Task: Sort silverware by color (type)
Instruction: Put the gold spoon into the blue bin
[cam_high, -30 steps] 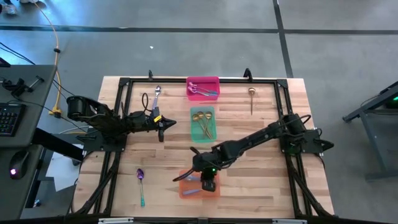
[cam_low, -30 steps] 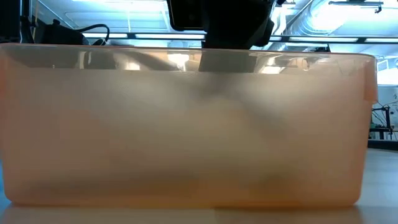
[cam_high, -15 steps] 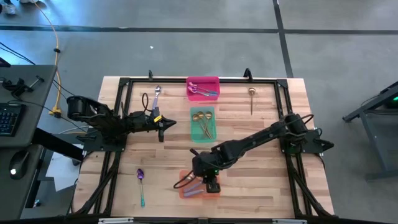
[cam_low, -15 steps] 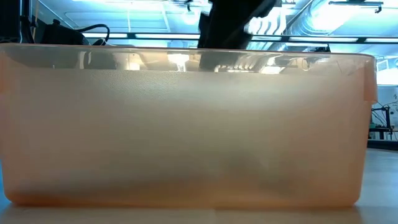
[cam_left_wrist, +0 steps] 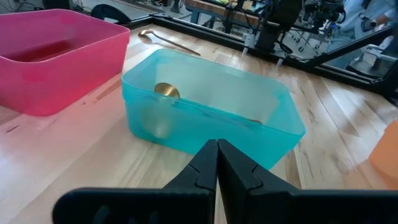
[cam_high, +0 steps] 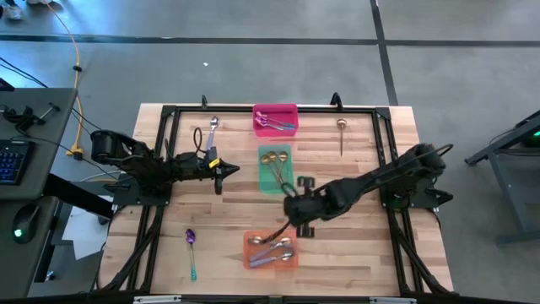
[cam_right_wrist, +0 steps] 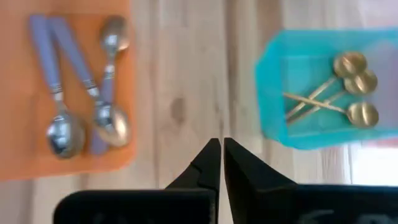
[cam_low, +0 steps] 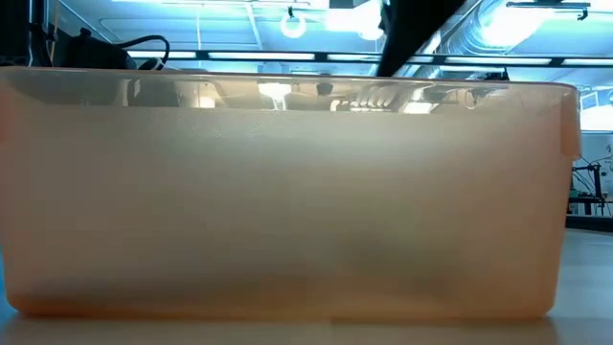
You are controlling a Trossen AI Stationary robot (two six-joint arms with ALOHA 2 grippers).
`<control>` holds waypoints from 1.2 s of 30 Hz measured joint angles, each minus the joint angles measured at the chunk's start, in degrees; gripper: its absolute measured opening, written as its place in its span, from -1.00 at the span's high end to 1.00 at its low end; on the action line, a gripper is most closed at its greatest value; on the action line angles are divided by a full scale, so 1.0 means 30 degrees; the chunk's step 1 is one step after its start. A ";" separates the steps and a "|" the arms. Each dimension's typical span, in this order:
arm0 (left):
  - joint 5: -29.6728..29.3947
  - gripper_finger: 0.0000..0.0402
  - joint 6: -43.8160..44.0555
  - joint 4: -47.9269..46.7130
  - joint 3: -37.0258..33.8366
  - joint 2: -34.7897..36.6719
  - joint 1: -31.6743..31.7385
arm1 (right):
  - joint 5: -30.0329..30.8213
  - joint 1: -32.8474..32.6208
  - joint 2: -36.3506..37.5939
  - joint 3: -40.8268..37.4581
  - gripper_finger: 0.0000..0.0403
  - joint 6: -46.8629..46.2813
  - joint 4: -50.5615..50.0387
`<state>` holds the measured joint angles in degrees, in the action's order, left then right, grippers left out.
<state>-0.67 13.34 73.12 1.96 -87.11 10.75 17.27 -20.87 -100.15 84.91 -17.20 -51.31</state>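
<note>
Silverware lies in three bins down the table's middle. The pink bin (cam_high: 275,119) at the far edge holds a few pieces, the teal bin (cam_high: 276,168) three gold spoons (cam_right_wrist: 348,81), and the orange bin (cam_high: 271,251) silver spoons with lavender handles (cam_right_wrist: 87,93). Loose on the table are a silver spoon (cam_high: 213,128), a gold spoon (cam_high: 341,133) and a purple spoon with a teal handle (cam_high: 191,250). My right gripper (cam_high: 300,226) hangs shut and empty above bare wood between the orange and teal bins. My left gripper (cam_high: 221,175) waits shut, left of the teal bin.
A black frame (cam_high: 169,114) runs around the work area. In the low view the orange bin's wall (cam_low: 287,192) fills nearly the whole picture, with my right arm (cam_low: 412,29) dark above it. Bare wood lies right of the bins.
My right gripper has risen out of the orange bin and drawn back toward the table's far edge and right, tipping and rolling at the wrist. The silver spoons in the orange bin, covered by it before, now show.
</note>
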 joint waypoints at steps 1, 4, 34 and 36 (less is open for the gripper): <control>0.0004 1.00 -0.0007 0.0016 0.0005 0.0000 -0.0001 | 0.0040 0.0210 0.0721 -0.1378 0.99 -0.0252 0.1110; -0.0010 1.00 -0.0007 0.0015 0.0005 0.0005 0.0005 | -0.0020 0.0911 0.3002 -0.5676 0.99 -0.1061 0.4888; -0.0878 1.00 -0.0160 -0.0007 0.0012 0.0000 0.0012 | 0.4036 1.8865 0.8432 -1.8741 0.35 -0.4535 1.5118; -0.0872 1.00 -0.0160 -0.0007 0.0012 0.0000 0.0012 | 0.3420 1.9592 0.7519 -1.8734 0.30 -0.4452 1.5883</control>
<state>-3.29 12.86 73.10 2.00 -87.11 10.79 27.53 37.90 -77.59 28.71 -30.55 -3.66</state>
